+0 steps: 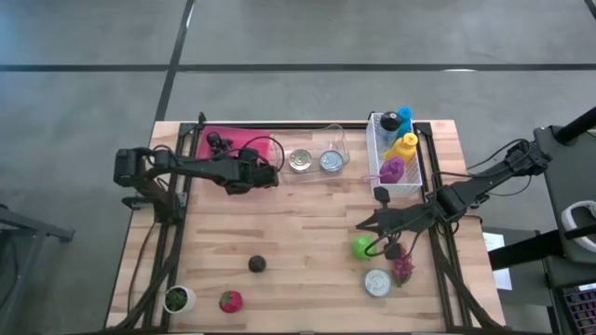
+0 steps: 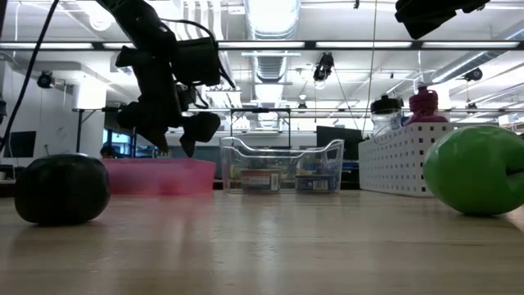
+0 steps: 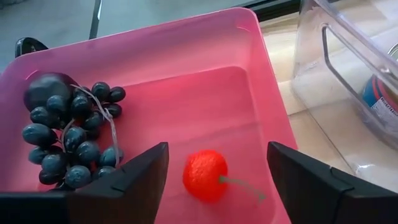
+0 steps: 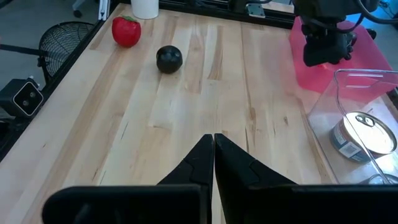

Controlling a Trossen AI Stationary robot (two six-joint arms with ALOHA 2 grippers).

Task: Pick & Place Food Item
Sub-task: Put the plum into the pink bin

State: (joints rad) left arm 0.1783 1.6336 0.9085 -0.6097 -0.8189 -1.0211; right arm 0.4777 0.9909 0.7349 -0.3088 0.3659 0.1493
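Observation:
A small red fruit with a green stem (image 3: 205,175) lies on the floor of the pink tray (image 3: 186,50) at the table's far left (image 1: 216,140). Beside it in the tray is a bunch of dark grapes (image 3: 71,134). My left gripper (image 3: 217,149) hangs open just over the tray (image 1: 261,169), one finger on either side of the red fruit and clear of it. My right gripper (image 4: 213,140) is shut on nothing, held above the table at the right (image 1: 363,225), near a green fruit (image 1: 363,247).
A clear bin (image 1: 321,154) with two cans stands right of the tray, and a white basket (image 1: 396,154) of bottles stands at the far right. A black ball (image 1: 258,264), a red fruit (image 1: 230,301), a white cup (image 1: 177,299) and a can (image 1: 377,282) lie nearer the front.

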